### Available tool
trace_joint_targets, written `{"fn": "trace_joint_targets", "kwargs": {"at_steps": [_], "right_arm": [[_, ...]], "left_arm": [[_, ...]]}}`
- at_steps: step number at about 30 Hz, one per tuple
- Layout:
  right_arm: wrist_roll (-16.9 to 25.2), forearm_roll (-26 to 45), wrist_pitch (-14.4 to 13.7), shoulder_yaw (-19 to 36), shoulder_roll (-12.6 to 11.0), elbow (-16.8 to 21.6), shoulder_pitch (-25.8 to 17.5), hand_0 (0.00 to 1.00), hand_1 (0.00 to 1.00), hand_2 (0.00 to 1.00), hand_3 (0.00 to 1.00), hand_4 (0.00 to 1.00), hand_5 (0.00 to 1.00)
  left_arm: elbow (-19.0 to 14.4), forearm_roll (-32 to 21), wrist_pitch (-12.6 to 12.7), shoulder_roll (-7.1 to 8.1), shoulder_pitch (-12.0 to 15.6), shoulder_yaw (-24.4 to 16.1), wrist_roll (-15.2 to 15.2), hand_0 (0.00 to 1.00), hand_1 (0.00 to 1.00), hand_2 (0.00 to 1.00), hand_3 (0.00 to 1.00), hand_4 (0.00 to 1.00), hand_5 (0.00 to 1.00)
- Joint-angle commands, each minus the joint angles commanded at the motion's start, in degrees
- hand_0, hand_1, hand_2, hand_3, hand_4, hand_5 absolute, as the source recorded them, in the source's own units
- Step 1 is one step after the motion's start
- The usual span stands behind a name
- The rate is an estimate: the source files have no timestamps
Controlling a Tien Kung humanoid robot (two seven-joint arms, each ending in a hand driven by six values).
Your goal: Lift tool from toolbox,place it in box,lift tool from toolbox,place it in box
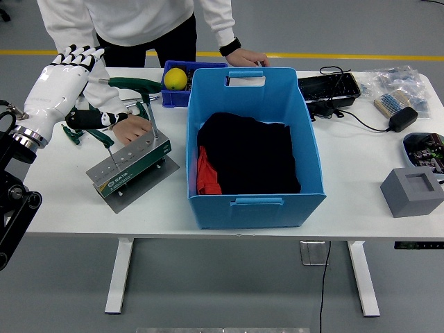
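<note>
The green toolbox rack (pixel 130 165) lies tilted on the table's left side. One green T-handle tool (pixel 148 118) stands in it and another (pixel 103 138) leans in at its left end. More green-handled tools (pixel 136 84) lie behind it. My left hand (pixel 64 84), white with black fingers, hovers left of the rack, fingers spread and holding nothing. A person's hand (pixel 131 129) rests at the rack's back edge among the tools. The person's other hand (pixel 247 60) lies by the far rim of the big blue box (pixel 255 202), which holds black and red cloth (pixel 248 154).
A small blue bin (pixel 169 95) with a yellow ball (pixel 175 78) stands behind the rack. Right of the box are a black tray (pixel 328 87), a power adapter with cable (pixel 402 118), a grey block (pixel 411 191) and a plastic bag of parts (pixel 399 79).
</note>
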Motion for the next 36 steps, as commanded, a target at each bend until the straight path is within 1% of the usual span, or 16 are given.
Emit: {"fn": "trace_joint_targets", "kwargs": {"at_steps": [3,7,8,11,14,19,20,25,26,29,31,32,36], "right_arm": [[-0.05,-0.13,0.04,0.11,-0.06,-0.02,0.01,0.644,0.624,0.696,0.56,0.786,0.69],[-0.12,-0.41,0.12,0.3,-0.12,-0.05,0.01,0.644,0.624,0.696,0.56,0.786,0.69],[-0.12,-0.4,0.15,0.32,-0.14,-0.07,0.02,0.644,0.624,0.696,0.56,0.786,0.689],[-0.1,-0.34,0.17,0.34,-0.16,-0.09,0.03,0.644,0.624,0.696,0.56,0.786,0.689],[-0.1,-0.33,0.23,0.36,-0.22,-0.12,0.05,0.645,0.624,0.696,0.56,0.786,0.688],[-0.36,-1.12,0.31,0.75,-0.33,-0.1,0.09,0.645,0.624,0.696,0.56,0.786,0.688],[-0.42,-1.3,0.32,0.86,-0.35,-0.09,0.09,0.643,0.626,0.696,0.561,0.787,0.688],[-0.7,-2.05,0.34,1.3,-0.41,-0.05,0.13,0.643,0.626,0.696,0.561,0.787,0.688],[-0.74,-2.17,0.33,1.37,-0.42,-0.04,0.14,0.644,0.627,0.698,0.562,0.787,0.686],[-0.81,-2.37,0.31,1.5,-0.47,-0.03,0.24,0.644,0.627,0.698,0.562,0.787,0.686],[-0.84,-2.44,0.32,1.53,-0.5,-0.02,0.29,0.644,0.627,0.698,0.562,0.787,0.686],[-0.85,-2.45,0.31,1.53,-0.51,-0.01,0.28,0.644,0.626,0.697,0.562,0.787,0.686],[-0.89,-2.52,0.36,1.5,-0.55,-0.01,0.17,0.644,0.626,0.697,0.562,0.787,0.686]], "left_arm": [[1.46,0.0,-0.98,-0.11,-1.94,1.96,1.89,0.998,0.998,0.998,0.998,0.998,0.428],[3.57,0.0,-1.16,-0.96,-4.12,3.99,3.56,0.998,0.998,0.998,0.998,0.998,0.428],[4.12,0.0,-1.03,-1.36,-4.67,4.57,4.08,0.998,0.998,0.998,0.998,0.998,0.442],[5.23,0.0,-0.63,-2.32,-5.77,5.93,5.3,0.998,0.998,0.998,0.998,0.998,0.442],[6.92,-0.15,-0.2,-3.61,-7.22,8.14,7.05,0.998,0.998,0.998,0.991,0.998,0.452],[10.14,-3.05,0.26,-5.47,-9.39,11.09,8.76,0.998,0.998,0.998,0.991,0.998,0.452],[10.76,-3.37,0.29,-5.82,-9.83,11.46,9.02,0.998,0.998,0.998,0.978,0.998,0.462],[13.18,-4.16,0.71,-7.26,-12.16,12.54,10.69,0.998,0.998,0.998,0.978,0.998,0.462],[13.52,-4.08,0.93,-7.45,-12.62,12.63,11.02,0.902,0.916,0.911,0.905,0.998,0.506],[14.88,-2.65,1.29,-8.0,-14.42,12.79,12.64,0.902,0.916,0.911,0.905,0.998,0.506],[15.77,-1.58,0.62,-8.18,-15.44,12.91,13.88,0.902,0.916,0.911,0.905,0.998,0.506],[16.2,-1.52,0.24,-8.23,-15.86,13.05,14.51,0.724,0.695,0.694,0.746,0.998,0.64],[17.78,-1.57,-1.5,-8.47,-17.08,13.73,16.79,0.724,0.695,0.694,0.746,0.998,0.64]]}}
